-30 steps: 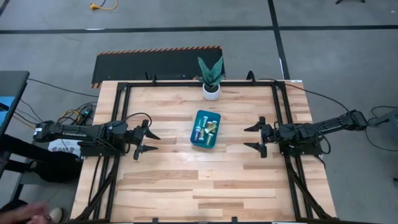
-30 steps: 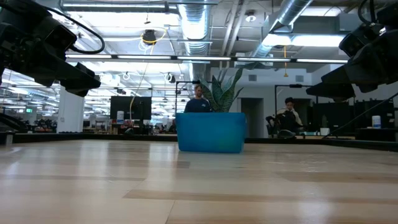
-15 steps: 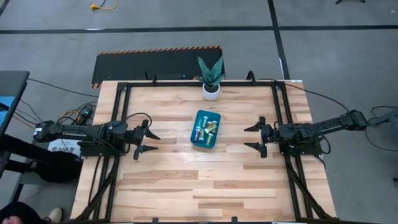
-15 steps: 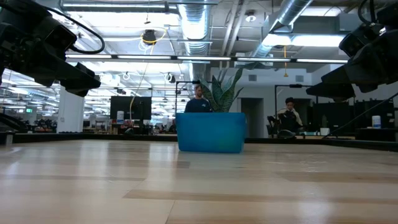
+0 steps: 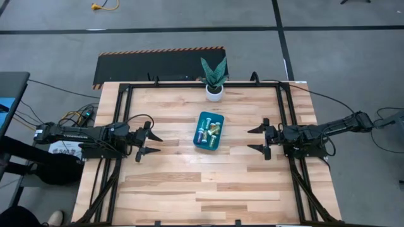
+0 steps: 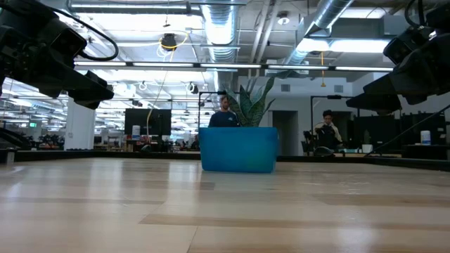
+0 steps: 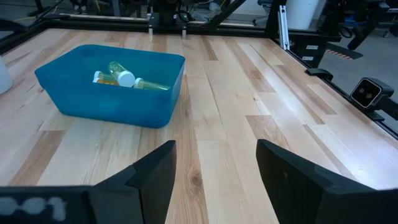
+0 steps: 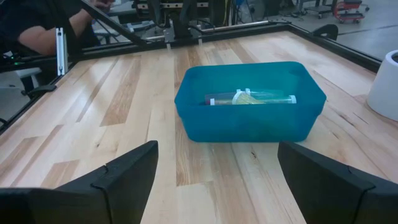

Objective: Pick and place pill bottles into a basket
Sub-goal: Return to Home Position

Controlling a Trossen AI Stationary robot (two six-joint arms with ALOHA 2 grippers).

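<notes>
Bystander elsewhere; teal basket of bottles

In the low view you see only the basket's near wall. Everything inside it is hidden from you, and so is the pot under the plant. From above, the bottles lie packed together, too small for you to count. Each wrist view shows you a few over the rim; the wall covers the rest. The right wrist picture's edge cuts the pot off.
</notes>
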